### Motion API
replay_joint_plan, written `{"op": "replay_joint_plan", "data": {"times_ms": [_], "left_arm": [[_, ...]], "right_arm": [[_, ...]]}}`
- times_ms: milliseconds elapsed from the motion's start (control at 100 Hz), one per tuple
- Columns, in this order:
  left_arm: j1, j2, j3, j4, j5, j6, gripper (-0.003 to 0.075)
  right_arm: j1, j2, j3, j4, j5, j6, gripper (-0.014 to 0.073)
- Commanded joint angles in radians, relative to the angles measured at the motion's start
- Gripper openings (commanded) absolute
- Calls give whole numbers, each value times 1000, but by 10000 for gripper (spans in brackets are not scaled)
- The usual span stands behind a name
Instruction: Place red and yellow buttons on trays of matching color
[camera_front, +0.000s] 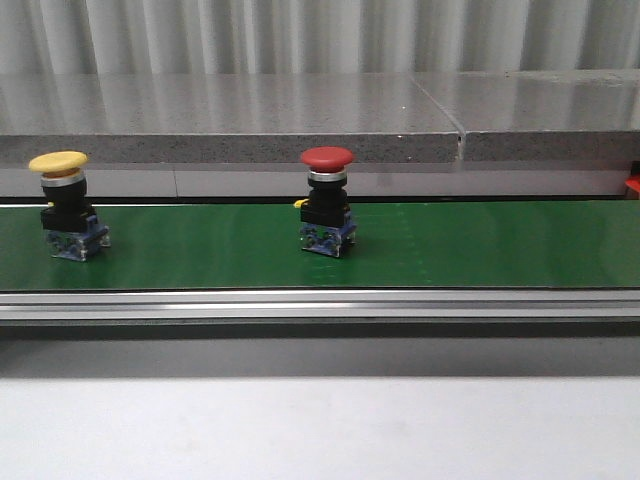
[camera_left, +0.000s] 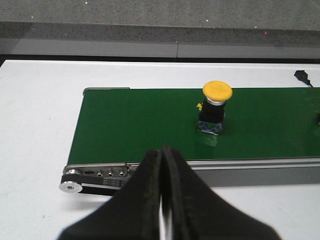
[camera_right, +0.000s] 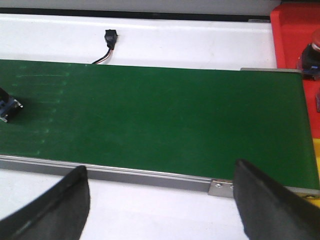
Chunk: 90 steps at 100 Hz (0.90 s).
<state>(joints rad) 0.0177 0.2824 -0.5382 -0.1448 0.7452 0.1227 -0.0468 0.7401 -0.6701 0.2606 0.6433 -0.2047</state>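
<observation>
Red tray (camera_right: 292, 30) holds one button (camera_right: 311, 59); yellow button (camera_front: 65, 205) sits on belt (camera_front: 480, 245).

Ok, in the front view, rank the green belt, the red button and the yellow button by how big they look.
1. Green belt, far the largest.
2. Red button and yellow button: they look alike in size, so no ranking between them.

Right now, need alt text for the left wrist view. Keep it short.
A yellow button stands upright on a green conveyor belt, which rests on a white table. The left gripper sits in the foreground on the near side of the belt, its dark fingers pressed together with nothing between them.
</observation>
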Motion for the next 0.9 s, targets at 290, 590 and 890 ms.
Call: {"op": "replay_joint_plan", "data": {"times_ms": [290, 590, 890], "left_arm": [[-6, 8, -27, -21, -72, -3, -21], [-6, 8, -27, -21, -72, -3, -21], [-6, 8, -27, -21, -72, -3, -21]], "right_arm": [[178, 254, -158, 33, -35, -104, 601], [335, 556, -335, 29, -1, -125, 601], [444, 758, -477, 29, 19, -143, 601]]}}
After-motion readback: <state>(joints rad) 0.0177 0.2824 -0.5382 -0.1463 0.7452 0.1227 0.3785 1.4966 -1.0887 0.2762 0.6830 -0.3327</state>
